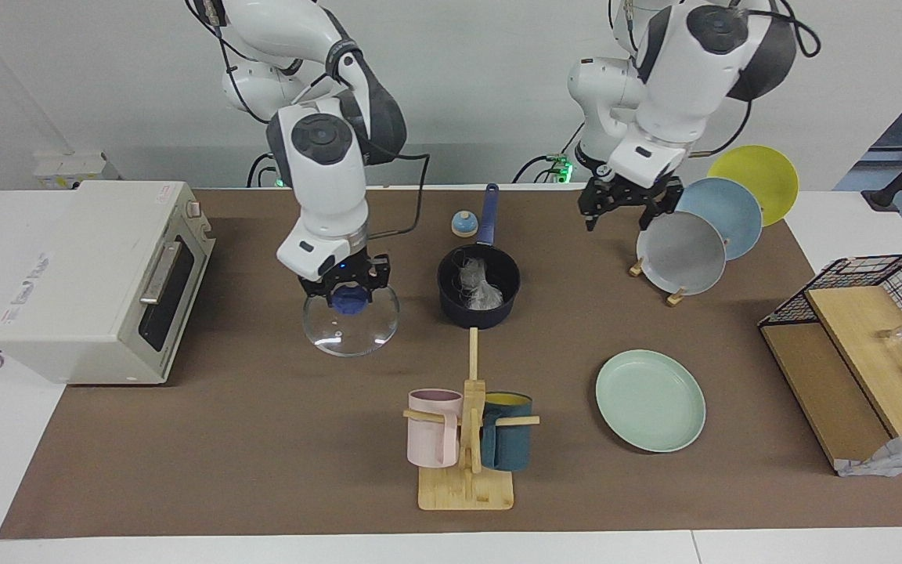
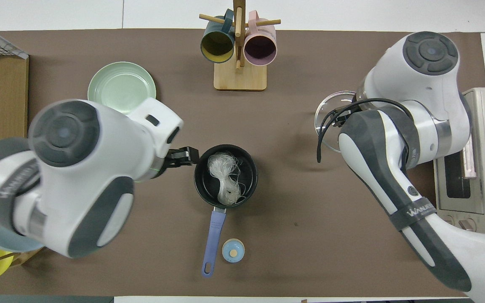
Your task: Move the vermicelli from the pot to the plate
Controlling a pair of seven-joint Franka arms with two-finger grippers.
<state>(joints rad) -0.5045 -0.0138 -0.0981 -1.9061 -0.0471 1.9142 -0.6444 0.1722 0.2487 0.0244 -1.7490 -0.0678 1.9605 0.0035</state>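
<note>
1. The vermicelli (image 1: 479,283) lies as a white clump inside the pot (image 1: 451,294), a few loose strands spread against the black interior.
2. The pot stands uncovered near the middle of the table, its long blue handle pointing toward the robots. A small blue bell (image 1: 463,224) sits just beside the handle, toward the right arm's end.
3. The plate (image 1: 651,401) lies flat and bare, farther from the robots than the pot and toward the left arm's end of the table, well apart from the pot.
4. The right gripper (image 1: 348,293) is closed on the blue knob of a glass lid (image 1: 351,323), beside the pot toward the right arm's end. Whether the lid rests on the mat or hangs just above it cannot be told.
5. The left gripper (image 1: 628,205) hangs in the air with fingers spread and nothing between them, over the mat between the pot and a rack of tilted plates (image 1: 705,227).
6. A mug stand (image 1: 467,439) holding a pink and a navy mug stands farther from the robots than the pot.
7. A toaster oven (image 1: 99,278) occupies the right arm's end; a wire basket (image 1: 874,313) occupies the left arm's end.
</note>
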